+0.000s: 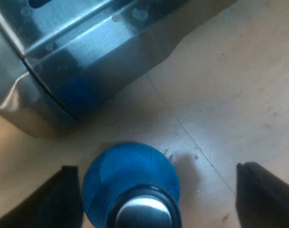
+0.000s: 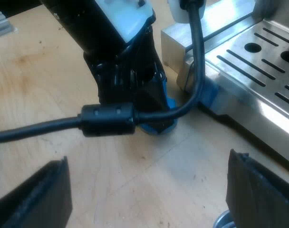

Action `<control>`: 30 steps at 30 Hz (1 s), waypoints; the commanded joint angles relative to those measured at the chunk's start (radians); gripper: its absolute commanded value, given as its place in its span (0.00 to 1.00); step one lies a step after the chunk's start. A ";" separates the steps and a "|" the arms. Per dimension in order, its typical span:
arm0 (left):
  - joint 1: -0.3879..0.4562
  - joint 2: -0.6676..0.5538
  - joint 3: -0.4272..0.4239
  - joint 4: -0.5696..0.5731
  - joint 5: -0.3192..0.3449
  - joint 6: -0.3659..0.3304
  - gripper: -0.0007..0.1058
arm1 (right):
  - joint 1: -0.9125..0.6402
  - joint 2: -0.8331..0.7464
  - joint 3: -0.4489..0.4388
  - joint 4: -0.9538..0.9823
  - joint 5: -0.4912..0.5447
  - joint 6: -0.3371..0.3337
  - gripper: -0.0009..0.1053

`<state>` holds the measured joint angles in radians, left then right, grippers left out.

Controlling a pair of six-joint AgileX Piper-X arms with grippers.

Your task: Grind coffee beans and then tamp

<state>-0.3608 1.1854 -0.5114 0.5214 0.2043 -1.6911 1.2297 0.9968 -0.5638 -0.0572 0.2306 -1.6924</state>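
Left gripper is wide apart and straddles the blue tamper, not clamped on it. One finger sits just beside the tamper's side; I can't tell if it actually touches. The other finger is well clear of it, with bare counter between them. The tamper stands upright on the counter, seen from above: a rounded blue body with a black ring around a pale metal centre on top. It's near the corner of the espresso machine; the steel base there picks up a blue reflection. There's a gap of wood between tamper and machine, so they're not touching. Right gripper is also wide apart, holding nothing, over bare counter a bit back from the tamper. From the right wrist view the left arm is over the tamper, hiding most of it, with just some blue peeking out at counter level next to the machine's corner. The machine's slotted drip tray runs alongside. A curved metal rim shows by one of the right gripper's fingers; can't tell what it belongs to.
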 commanded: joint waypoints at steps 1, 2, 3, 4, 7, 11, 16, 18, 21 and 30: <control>-0.003 -0.001 -0.006 -0.002 0.017 -0.001 0.43 | 0.000 -0.005 -0.002 -0.012 0.005 -0.014 0.66; -0.003 -0.001 -0.006 0.001 0.017 -0.001 0.37 | 0.000 -0.005 -0.002 -0.012 0.005 -0.014 0.66; -0.003 -0.001 -0.006 0.011 0.017 -0.001 0.28 | 0.000 -0.005 -0.002 -0.012 0.005 -0.014 0.66; -0.003 -0.001 -0.006 0.019 0.017 -0.001 0.23 | 0.000 -0.005 -0.002 -0.012 0.005 -0.014 0.66; -0.003 -0.003 -0.006 0.079 0.012 0.002 0.01 | 0.000 -0.005 -0.002 -0.019 0.005 -0.014 0.66; -0.003 -0.036 -0.006 0.100 -0.002 0.006 0.01 | 0.000 -0.007 -0.002 -0.012 0.005 -0.014 0.66; -0.003 -0.164 -0.006 0.144 -0.015 0.006 0.01 | 0.000 -0.041 -0.002 0.057 0.005 -0.014 0.66; -0.003 -0.217 -0.006 0.167 -0.014 0.006 0.01 | 0.000 -0.057 -0.002 0.112 0.005 -0.014 0.66; -0.005 -0.288 -0.006 0.210 -0.014 0.006 0.01 | 0.000 -0.079 0.000 0.201 0.008 -0.014 0.66; -0.136 -0.400 -0.023 0.295 -0.012 0.006 0.01 | 0.000 -0.160 0.120 0.213 0.109 -0.002 0.66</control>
<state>-0.4858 0.7927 -0.5226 0.8159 0.1937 -1.6839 1.2297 0.8458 -0.4496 0.1557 0.3259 -1.6907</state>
